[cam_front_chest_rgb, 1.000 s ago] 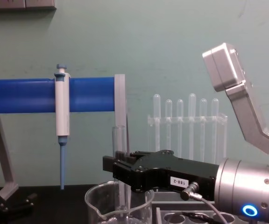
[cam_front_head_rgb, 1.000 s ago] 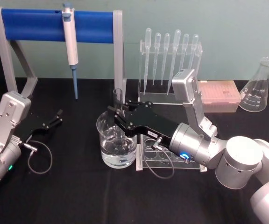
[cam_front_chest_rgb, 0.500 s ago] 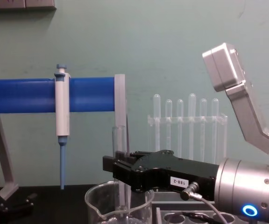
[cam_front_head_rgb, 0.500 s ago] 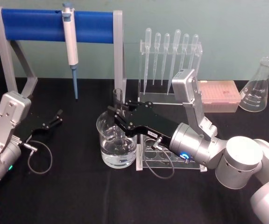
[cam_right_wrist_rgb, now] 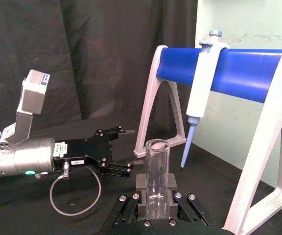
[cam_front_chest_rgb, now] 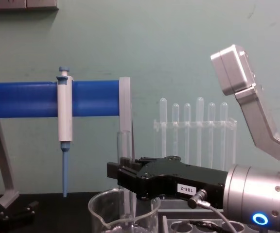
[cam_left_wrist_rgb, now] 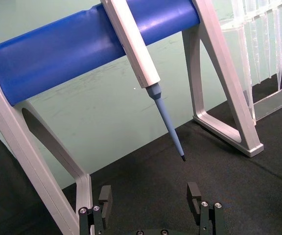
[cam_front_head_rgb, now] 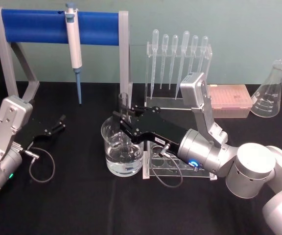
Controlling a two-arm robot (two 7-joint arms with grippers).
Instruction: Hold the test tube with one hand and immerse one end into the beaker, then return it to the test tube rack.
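The right tool (cam_front_head_rgb: pixel 123 119) grips the test tube (cam_front_head_rgb: pixel 124 105) upright, its lower end dipped in the beaker (cam_front_head_rgb: pixel 122 152): the immersion step. Next, a straight lift toward 12 o'clock. The left tool (cam_front_head_rgb: pixel 58 124) idles, spread wide, at 9 o'clock.

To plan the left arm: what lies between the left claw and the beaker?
Bare black tabletop separates the left claw from the beaker, as the head view shows.

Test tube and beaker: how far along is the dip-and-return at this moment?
Done: the right gripper is shut on the test tube, holding it upright over the beaker. In hand: the tube's lower part stands inside the beaker's rim in the chest view; whether its tip reaches the water cannot be told. Left: lifting it out and returning it. The left gripper rests open on the table at the left.
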